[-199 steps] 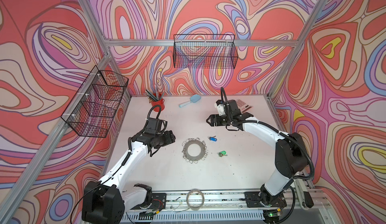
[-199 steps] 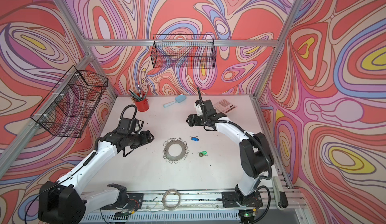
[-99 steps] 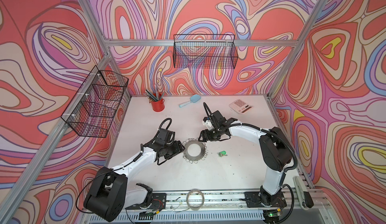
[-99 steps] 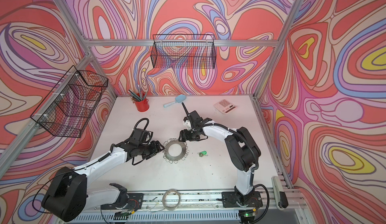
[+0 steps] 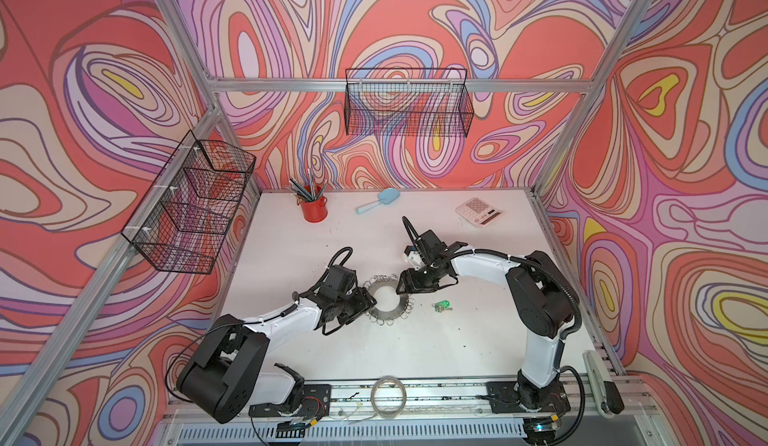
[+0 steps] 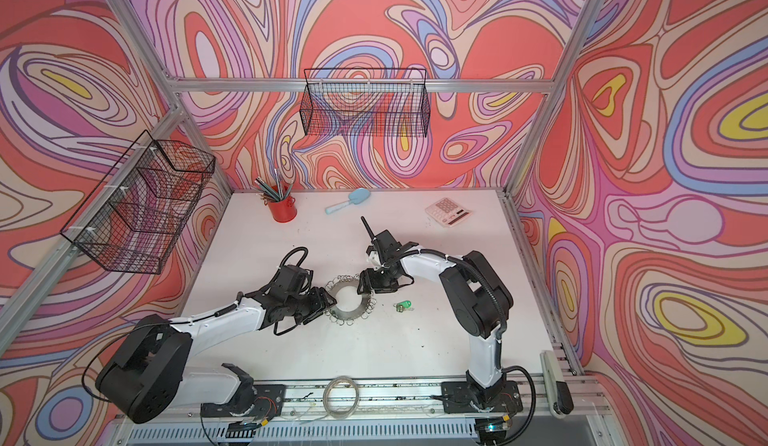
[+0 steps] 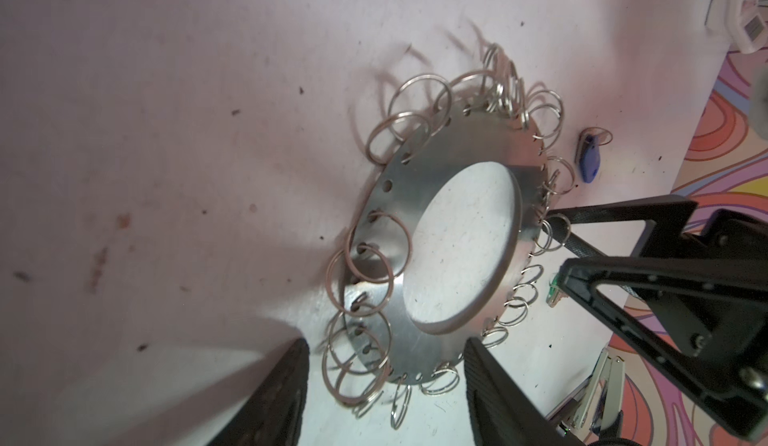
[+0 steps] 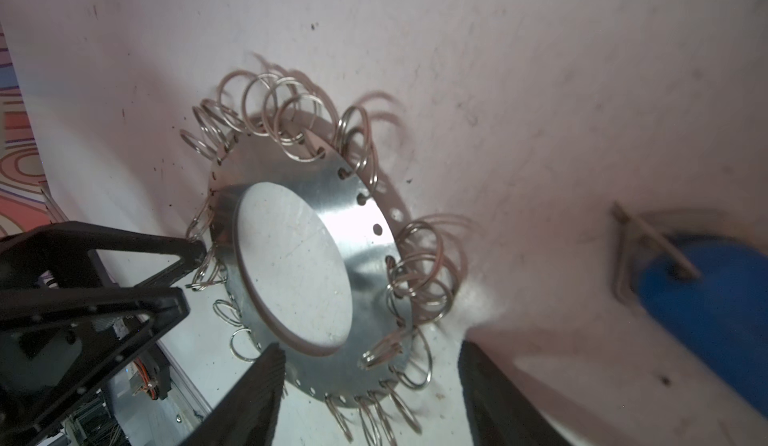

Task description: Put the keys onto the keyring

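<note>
1. Near edge, on the rail: one plain wire hoop (image 5: 372,396) lying flat. One stapler (image 5: 603,383) at the near right corner.
2. Middle of the table (image 5: 291,236): one keyring (image 5: 388,319) (image 6: 348,314), hole facing up. It is round, so it has no long axis. Small rings fringe the rim, too tangled to count.
3. Left gripper (image 5: 370,300) sits at the keyring's left rim. In the left wrist view its fingers (image 7: 286,385) stand well apart with the rim between them and nothing clamped.
4. Right gripper (image 5: 402,287) sits at the keyring's far right rim. Its fingers (image 8: 266,390) are also spread and straddle the rim. Whether one tip touches the disc, cannot tell.
5. Keys: two, neither on a ring.
6. Green key (image 5: 444,304) (image 6: 403,304) lies just right of the keyring, apart from it, long axis roughly left to right. Which end carries the metal is too small to tell.
7. Blue key (image 7: 588,161) is hidden under the right gripper in both top views. The wrist views show it on the table just beyond the keyring's rim. Heading: cannot tell.
8. Far side: one red cup (image 5: 313,211) of pencils at far left, one light-blue scoop (image 5: 376,201), and one calculator (image 5: 478,212) at far right.
9. Two wire baskets: one (image 5: 191,203) on the left wall, one (image 5: 409,109) on the far wall.
</note>
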Tool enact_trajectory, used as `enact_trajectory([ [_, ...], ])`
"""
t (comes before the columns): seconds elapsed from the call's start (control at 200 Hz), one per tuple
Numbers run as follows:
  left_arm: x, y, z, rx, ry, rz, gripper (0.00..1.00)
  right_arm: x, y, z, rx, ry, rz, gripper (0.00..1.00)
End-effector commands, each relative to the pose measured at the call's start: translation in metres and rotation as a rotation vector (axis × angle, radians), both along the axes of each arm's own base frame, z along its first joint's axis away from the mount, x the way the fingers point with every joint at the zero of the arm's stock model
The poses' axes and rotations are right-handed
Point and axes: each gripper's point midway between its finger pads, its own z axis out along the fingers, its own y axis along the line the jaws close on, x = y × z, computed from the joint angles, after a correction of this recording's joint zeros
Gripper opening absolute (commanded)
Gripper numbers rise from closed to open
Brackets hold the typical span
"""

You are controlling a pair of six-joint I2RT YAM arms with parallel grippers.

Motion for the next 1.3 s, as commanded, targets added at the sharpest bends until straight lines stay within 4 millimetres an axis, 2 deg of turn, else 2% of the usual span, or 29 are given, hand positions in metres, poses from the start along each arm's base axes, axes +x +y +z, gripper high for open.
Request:
enact_trajectory([
  [0.0, -0.008, 0.007, -0.020, 0.018, 0.053, 0.041, 0.58, -0.015, 0.001, -0.021, 0.010, 0.075, 0.003, 0.70],
  [0.125, -0.010, 0.005, -0.027, 0.013, 0.068, 0.035, 0.51, -0.016, 0.011, -0.016, 0.085, 0.086, -0.002, 0.70],
  [0.346, -0.014, 0.009, -0.035, 0.031, 0.085, 0.037, 0.48, -0.020, 0.023, 0.003, 0.218, 0.084, -0.013, 0.70],
  [0.501, -0.016, 0.009, -0.037, 0.022, 0.082, 0.020, 0.48, -0.016, 0.032, 0.025, 0.336, 0.053, -0.037, 0.64],
  [0.571, -0.017, 0.008, -0.039, 0.019, 0.081, 0.013, 0.48, -0.014, 0.033, 0.028, 0.359, 0.042, -0.045, 0.59],
  [0.786, -0.019, 0.009, -0.039, -0.003, 0.077, 0.001, 0.48, -0.011, 0.034, 0.026, 0.396, 0.021, -0.079, 0.30],
  [0.881, -0.016, 0.011, -0.035, -0.013, 0.058, 0.005, 0.48, -0.010, 0.033, 0.031, 0.415, 0.001, -0.093, 0.04],
  [0.896, -0.015, 0.011, -0.033, -0.018, 0.053, 0.006, 0.48, -0.010, 0.033, 0.032, 0.416, -0.005, -0.094, 0.00],
  [1.022, -0.007, 0.012, -0.013, -0.065, -0.012, 0.003, 0.48, -0.006, 0.032, 0.052, 0.447, -0.064, -0.100, 0.00],
  [1.037, -0.006, 0.012, -0.009, -0.072, -0.024, 0.001, 0.49, -0.004, 0.032, 0.063, 0.467, -0.090, -0.098, 0.00],
  [1.147, 0.000, 0.016, 0.021, -0.121, -0.116, -0.011, 0.55, 0.001, 0.032, 0.103, 0.565, -0.160, -0.108, 0.00],
  [1.197, 0.002, 0.016, 0.042, -0.161, -0.184, -0.025, 0.60, 0.006, 0.032, 0.126, 0.618, -0.199, -0.114, 0.00],
  [1.292, 0.005, 0.005, 0.094, -0.277, -0.362, -0.092, 0.67, 0.014, 0.034, 0.169, 0.719, -0.274, -0.125, 0.00],
])
